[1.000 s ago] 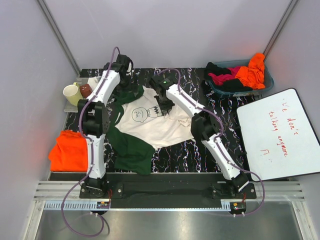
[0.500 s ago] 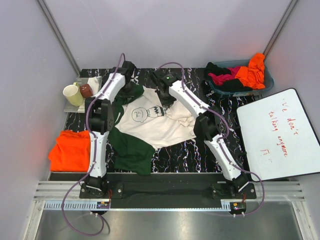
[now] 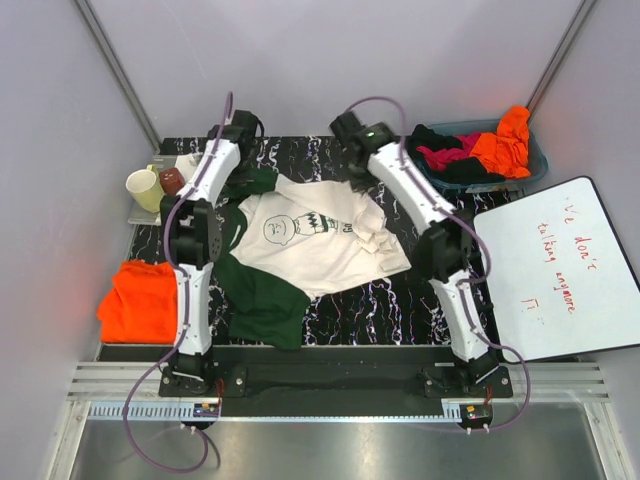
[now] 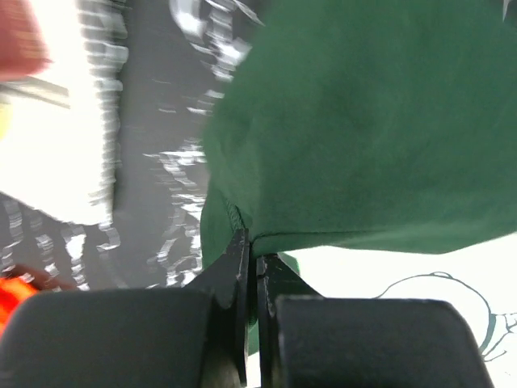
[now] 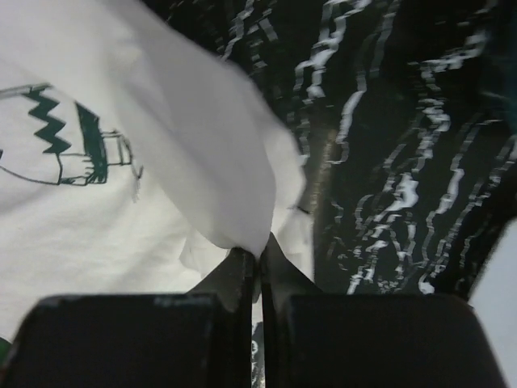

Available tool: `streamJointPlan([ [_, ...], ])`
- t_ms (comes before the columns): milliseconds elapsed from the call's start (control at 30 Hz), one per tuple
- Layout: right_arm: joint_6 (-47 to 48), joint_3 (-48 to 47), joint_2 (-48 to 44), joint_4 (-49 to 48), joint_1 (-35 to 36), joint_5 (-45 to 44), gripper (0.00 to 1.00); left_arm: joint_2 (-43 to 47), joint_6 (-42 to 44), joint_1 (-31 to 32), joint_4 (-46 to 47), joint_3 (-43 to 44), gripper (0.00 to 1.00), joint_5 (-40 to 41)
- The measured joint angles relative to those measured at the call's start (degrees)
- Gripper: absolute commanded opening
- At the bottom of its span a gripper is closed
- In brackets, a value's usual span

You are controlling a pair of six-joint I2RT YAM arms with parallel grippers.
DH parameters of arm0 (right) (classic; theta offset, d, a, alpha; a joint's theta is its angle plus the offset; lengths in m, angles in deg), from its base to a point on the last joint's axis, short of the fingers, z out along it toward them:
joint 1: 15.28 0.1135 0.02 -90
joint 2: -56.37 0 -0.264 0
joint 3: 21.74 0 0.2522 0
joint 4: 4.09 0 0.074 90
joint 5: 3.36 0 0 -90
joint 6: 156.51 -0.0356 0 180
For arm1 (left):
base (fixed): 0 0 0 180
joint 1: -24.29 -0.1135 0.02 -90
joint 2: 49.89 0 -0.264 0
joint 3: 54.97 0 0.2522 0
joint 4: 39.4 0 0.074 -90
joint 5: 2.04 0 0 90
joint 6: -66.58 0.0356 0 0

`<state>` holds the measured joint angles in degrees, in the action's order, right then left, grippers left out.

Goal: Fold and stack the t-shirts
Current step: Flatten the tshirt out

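The cream t-shirt [image 3: 310, 250] with dark green sleeves and a printed cartoon lies face up mid-table. My left gripper [image 4: 254, 246] is shut on the edge of its far green sleeve [image 4: 363, 121], near the table's back left. At the back middle, my right gripper [image 5: 260, 246] is shut on a fold of the shirt's cream cloth [image 5: 186, 145], lifted off the table. The near green sleeve [image 3: 262, 305] lies flat toward the front. An orange t-shirt [image 3: 140, 300] sits folded at the left edge.
A blue bin [image 3: 530, 170] at the back right holds black, magenta and orange t-shirts. A white board [image 3: 555, 270] with red writing lies at the right. A cream cup [image 3: 145, 188] and a brown object [image 3: 172, 180] stand at the back left.
My left gripper has closed on the green sleeve. My right arm has swung right and toward the back with the cream cloth, pulling the shirt's right side out.
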<state>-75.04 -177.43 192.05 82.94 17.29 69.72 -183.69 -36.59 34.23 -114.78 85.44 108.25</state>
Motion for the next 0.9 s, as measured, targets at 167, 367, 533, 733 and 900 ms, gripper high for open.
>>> streamJointPlan([
  [167, 0.5, 0.0, -11.2, -1.5, -11.0, 0.1, 0.0, 9.8, -2.2, -1.9, 1.4, -0.5, 0.0, 4.1],
  [367, 0.7, 0.0, -21.6, -4.3, -17.9, 2.2, 0.0, 24.2, -3.7, -1.5, 4.3, 3.0, 0.0, 6.4],
  [533, 1.4, 0.7, -27.3, -5.8, -15.7, 5.3, 0.0, 31.8, -4.5, -1.8, 5.0, 6.3, 0.0, 9.0],
  [733, 2.1, 1.5, -34.0, -8.1, -15.7, 8.9, 0.0, 37.4, -3.4, -1.5, 6.7, 9.4, 0.0, 8.9],
  [900, 3.0, 1.6, -41.3, -9.5, -15.8, 10.2, 0.0, 42.6, -1.0, 1.6, 9.3, 12.4, 0.0, 5.8],
])
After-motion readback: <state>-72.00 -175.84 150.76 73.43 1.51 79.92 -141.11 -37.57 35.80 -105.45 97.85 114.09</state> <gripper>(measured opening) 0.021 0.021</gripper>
